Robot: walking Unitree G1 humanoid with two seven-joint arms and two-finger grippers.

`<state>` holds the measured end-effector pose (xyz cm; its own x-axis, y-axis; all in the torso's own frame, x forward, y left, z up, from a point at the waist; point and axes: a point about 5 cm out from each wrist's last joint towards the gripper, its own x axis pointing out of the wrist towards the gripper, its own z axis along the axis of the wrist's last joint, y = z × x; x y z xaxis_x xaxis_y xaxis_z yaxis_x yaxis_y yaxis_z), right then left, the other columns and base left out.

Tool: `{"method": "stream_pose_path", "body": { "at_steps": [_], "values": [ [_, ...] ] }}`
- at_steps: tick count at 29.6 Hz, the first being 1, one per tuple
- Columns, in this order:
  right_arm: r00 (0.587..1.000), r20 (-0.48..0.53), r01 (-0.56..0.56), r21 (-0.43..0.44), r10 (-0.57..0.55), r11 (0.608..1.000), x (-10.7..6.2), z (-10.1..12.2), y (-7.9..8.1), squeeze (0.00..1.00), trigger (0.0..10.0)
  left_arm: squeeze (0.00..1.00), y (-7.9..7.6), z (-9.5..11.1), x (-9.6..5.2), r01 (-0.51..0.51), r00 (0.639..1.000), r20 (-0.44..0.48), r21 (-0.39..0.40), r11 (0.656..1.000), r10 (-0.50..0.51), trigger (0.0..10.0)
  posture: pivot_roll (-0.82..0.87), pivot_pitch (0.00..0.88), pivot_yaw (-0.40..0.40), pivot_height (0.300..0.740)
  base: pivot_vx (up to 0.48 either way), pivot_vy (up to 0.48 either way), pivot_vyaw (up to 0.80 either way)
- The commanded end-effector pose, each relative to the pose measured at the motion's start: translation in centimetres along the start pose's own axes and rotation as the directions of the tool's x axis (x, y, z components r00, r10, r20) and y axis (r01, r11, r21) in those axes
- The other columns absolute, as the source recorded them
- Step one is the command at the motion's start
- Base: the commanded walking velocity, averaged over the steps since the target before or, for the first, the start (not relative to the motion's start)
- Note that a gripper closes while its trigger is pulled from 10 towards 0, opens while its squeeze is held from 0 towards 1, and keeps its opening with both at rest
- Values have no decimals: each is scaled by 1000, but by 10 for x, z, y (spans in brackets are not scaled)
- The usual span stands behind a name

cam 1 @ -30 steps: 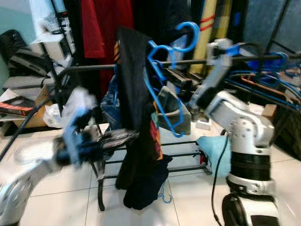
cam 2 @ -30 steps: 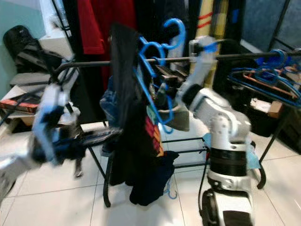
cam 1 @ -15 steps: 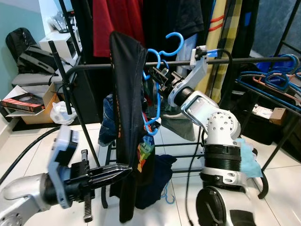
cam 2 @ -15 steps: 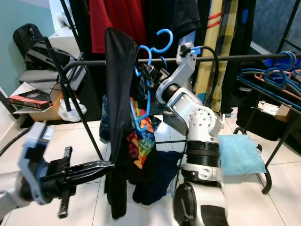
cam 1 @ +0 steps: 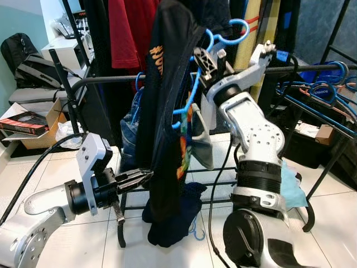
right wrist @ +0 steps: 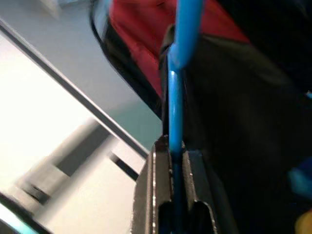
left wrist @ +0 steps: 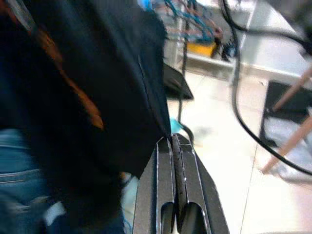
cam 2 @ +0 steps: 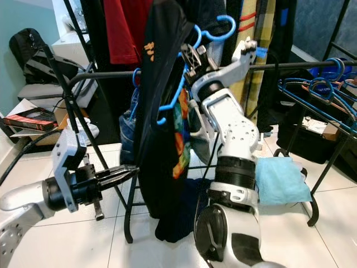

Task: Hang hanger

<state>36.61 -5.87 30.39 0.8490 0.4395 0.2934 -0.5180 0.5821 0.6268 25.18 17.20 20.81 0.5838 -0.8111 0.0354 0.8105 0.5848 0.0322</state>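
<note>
Since half a second ago your right gripper [cam 1: 205, 60] has carried the blue hanger [cam 1: 192, 92] upward: its hook [cam 1: 237, 29], which then sat just over the rail, now stands clear above the horizontal black rail [cam 1: 106, 79], and the black T-shirt [cam 1: 167, 111] on it has been lifted with it. Your left gripper [cam 1: 139, 178] has come in from low and to the side and now sits against the lower edge of the shirt. Judgement: the hanger is raised for placing but not yet hung; the hook must still be brought over the rail and lowered. In the right wrist view the fingers [right wrist: 156, 175] are clamped on a blue bar of the hanger, so you have a firm grasp of it. In the left wrist view the left fingers [left wrist: 161, 161] lie pressed together with their tips at the hem of the shirt; whether cloth is pinched between them cannot be told. The hanger's long axis runs steeply, from the hook at the top down and to your left, with the hook's opening facing left and up and the shirt hanging near vertical beneath it.
</note>
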Motion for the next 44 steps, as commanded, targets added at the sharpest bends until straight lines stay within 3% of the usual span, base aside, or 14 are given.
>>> {"method": "stream_pose_path", "body": {
  "at_steps": [1, 4, 10, 18, 19, 21, 24, 29, 33, 34, 35, 38, 41, 44],
  "values": [
    [999, -43, 3, -85, -7, 996, 2, -15, 4, 0, 10000, 0, 8, 4, -1, -53, 998, 33, -8, 999, 54, 10000, -21, 0, 6, 740, 0, 0, 0],
    [998, -53, 15, -148, -23, 989, 3, -22, 5, 0, 10000, 0, 11, 12, 3, -58, 995, 85, -3, 998, 58, 10000, -20, 0, 6, 740, 0, 0, 0],
    [998, -61, 16, -141, -25, 990, 4, -22, 5, 0, 10000, 0, 11, 16, 4, -51, 993, 109, -9, 999, 52, 10000, -20, 0, 6, 740, 0, 0, 0],
    [982, -184, -66, -202, 28, 977, 1, -35, 8, 0, 10000, 0, 7, 12, 6, -29, 995, 99, -31, 999, 32, 10000, -26, 0, 6, 740, 0, 0, 0],
    [979, -198, -102, -221, 58, 970, -2, -33, 9, 0, 10000, 1000, 0, 9, 4, 42, 995, 91, -74, 996, -35, 10000, -30, 0, 10, 740, 0, 0, 0],
    [974, -202, -150, -243, 102, 958, -5, -28, 9, 0, 10000, 1000, -8, 7, 0, 135, 989, 82, -129, 982, -125, 10000, -32, 0, 12, 740, 0, 0, 0],
    [972, -203, -171, -250, 121, 953, -6, -26, 9, 0, 10000, 1000, -10, 7, -2, 160, 985, 80, -133, 978, -150, 10000, -32, 0, 12, 740, 0, 0, 0],
    [903, -302, -389, -269, 306, 881, -21, -16, 17, 0, 10000, 1000, 5, 7, -19, 100, 995, -1, -84, 992, -100, 10000, -34, 0, 13, 740, 0, 0, 0],
    [837, -379, -509, -273, 395, 817, -38, -4, 16, 0, 10000, 1000, 15, 14, -34, 72, 997, -34, -39, 997, -73, 10000, -35, 0, 13, 740, 0, 0, 0],
    [798, -425, -566, -285, 427, 774, -49, 3, 13, 0, 10000, 1000, 20, 19, -40, 44, 998, -38, -13, 999, -45, 10000, -32, 0, 10, 740, 0, 0, 0],
    [798, -425, -566, -285, 427, 774, -49, 3, 13, 0, 10000, 1000, 20, 19, -40, 44, 998, -38, -13, 999, -45, 10000, -32, 0, 10, 740, 0, 0, 0],
    [718, -522, -662, -306, 461, 685, -74, 15, 7, 0, 10000, 1000, 29, 30, -49, 2, 999, -32, 32, 999, -1, 10000, -36, 0, 10, 740, 0, 0, 0],
    [686, -564, -692, -310, 460, 652, -85, 20, 2, 0, 10000, 1000, 32, 35, -52, -17, 999, -28, 60, 998, 19, 10000, -38, 0, 12, 740, 0, 0, 0],
    [572, -699, -777, -295, 430, 556, -117, 31, -6, 0, 10000, 1000, 39, 49, -55, -49, 999, 1, 118, 992, 50, 10000, -46, 0, 16, 740, 0, 0, 0]
  ]
}}
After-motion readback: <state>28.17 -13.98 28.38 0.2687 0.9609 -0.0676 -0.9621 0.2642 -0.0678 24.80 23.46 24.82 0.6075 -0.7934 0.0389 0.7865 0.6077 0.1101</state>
